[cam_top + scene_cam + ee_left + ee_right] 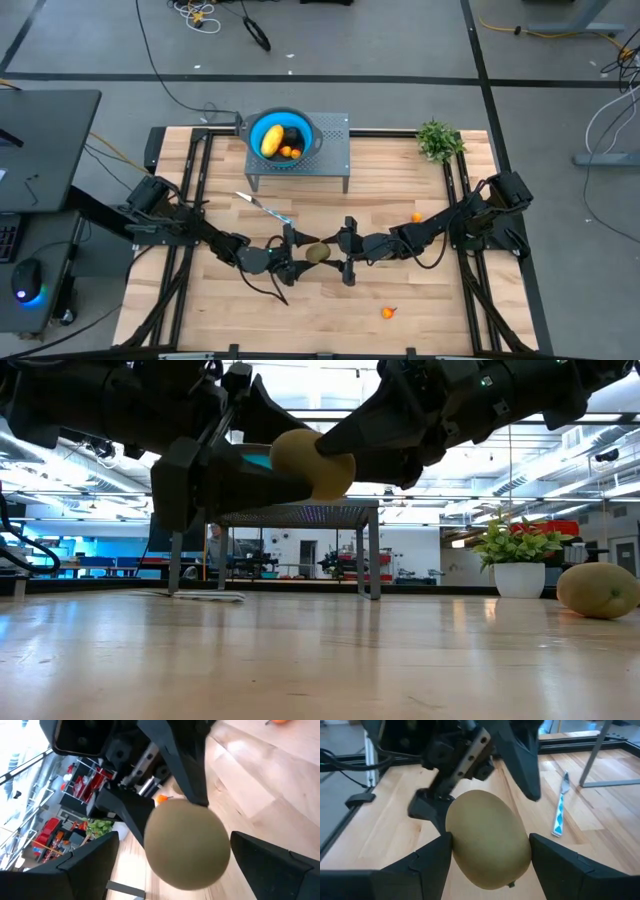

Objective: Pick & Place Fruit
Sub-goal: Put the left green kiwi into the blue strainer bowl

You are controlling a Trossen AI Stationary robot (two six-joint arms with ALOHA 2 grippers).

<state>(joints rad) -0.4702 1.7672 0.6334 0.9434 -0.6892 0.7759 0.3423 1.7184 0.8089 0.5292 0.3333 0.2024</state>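
The right gripper (335, 252) is clamping the olive-brown fruit (487, 840) at its sides above the tabletop (430, 290); the left gripper (297, 254) fingers are standing apart around it. The fruit appears light, rigid and smooth, so it is likely slippery; gripping across its middle looks safest.

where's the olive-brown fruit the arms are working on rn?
High view: the olive-brown fruit is mid-table, between the left gripper and right gripper. Low view shows it off the wood, right fingers closed on it.

Matt olive fruit (487, 840); pale wooden table (430, 290).
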